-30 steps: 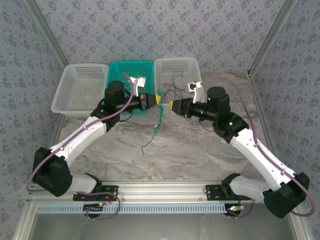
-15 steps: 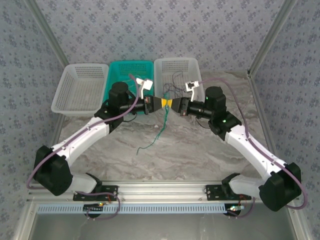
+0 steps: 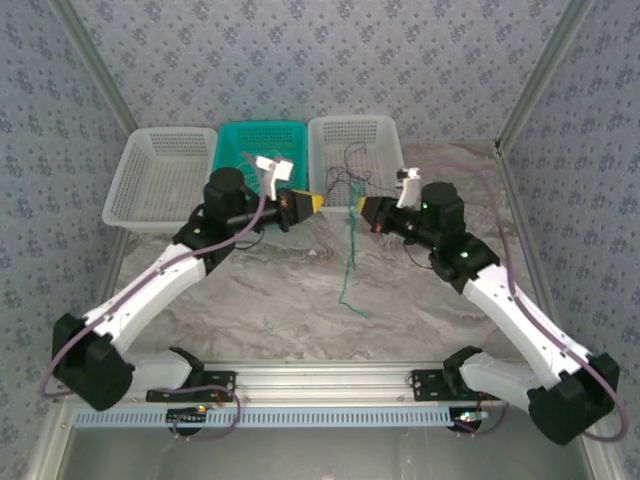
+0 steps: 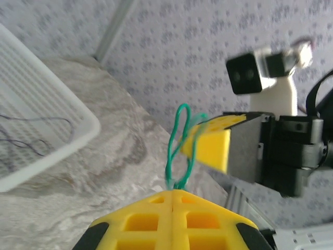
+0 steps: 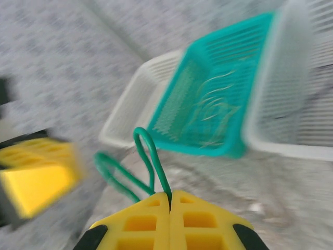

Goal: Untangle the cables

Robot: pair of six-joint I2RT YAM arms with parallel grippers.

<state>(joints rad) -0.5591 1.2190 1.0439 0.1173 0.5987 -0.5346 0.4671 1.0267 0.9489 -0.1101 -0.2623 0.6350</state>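
Teal basket (image 3: 258, 126) holds pale wires (image 5: 210, 112), right white basket (image 3: 352, 121) dark wires (image 3: 345, 181) — right pincer (image 3: 362, 207) pinches the green cable (image 3: 350, 262), dangling toward the counter (image 3: 270, 295); wrist views add its loop — left pincer (image 3: 317, 203) pressed shut

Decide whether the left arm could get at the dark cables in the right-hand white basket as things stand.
Probably yes. The left gripper hangs just beside the white basket, whose top is open, and the dark cables lie at its near end. The gripper's jaws are shut, so they would have to open first.

Smooth green cable (image 5: 154, 161), teal plastic mesh basket (image 3: 258, 125)
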